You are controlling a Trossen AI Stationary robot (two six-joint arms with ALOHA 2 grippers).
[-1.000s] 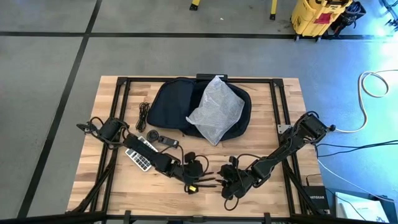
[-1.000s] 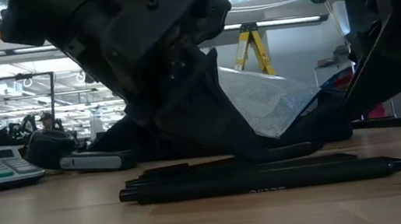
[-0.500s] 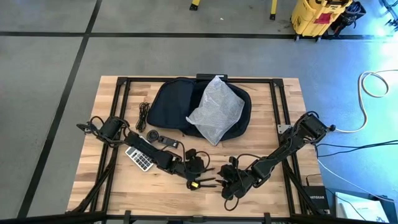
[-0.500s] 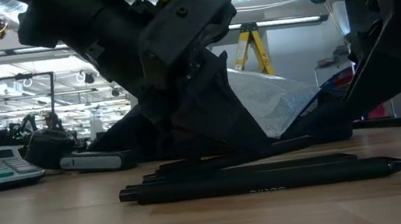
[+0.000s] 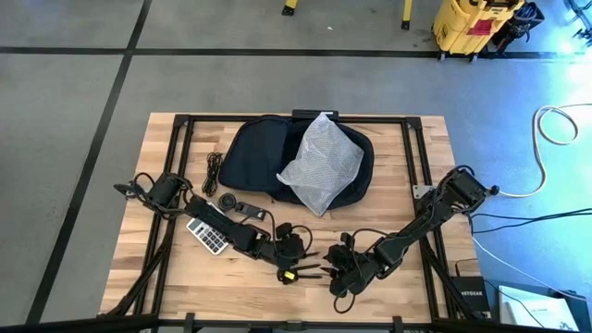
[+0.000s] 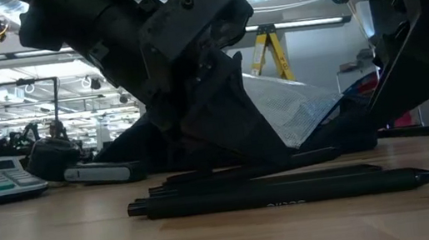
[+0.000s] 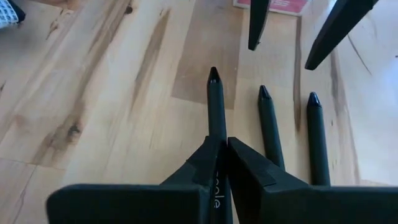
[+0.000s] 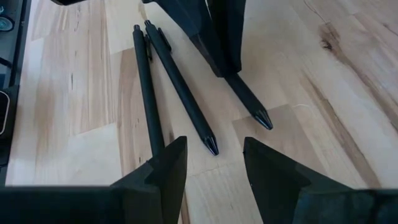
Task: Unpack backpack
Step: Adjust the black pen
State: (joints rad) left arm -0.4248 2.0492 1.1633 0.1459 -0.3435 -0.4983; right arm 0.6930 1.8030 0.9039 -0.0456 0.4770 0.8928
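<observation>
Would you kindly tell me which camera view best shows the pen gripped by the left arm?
The left wrist view: the held pen runs out from between the shut fingers. The right wrist view shows its tip, the low view its side, and the high view barely shows it.

Wooden table with backpack, calculator, cable, pens.

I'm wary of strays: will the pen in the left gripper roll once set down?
Probably a little: the pen looks slim and round. Being stiff, it should lie flat beside the two pens already on the table. The left gripper is shut on it.
</observation>
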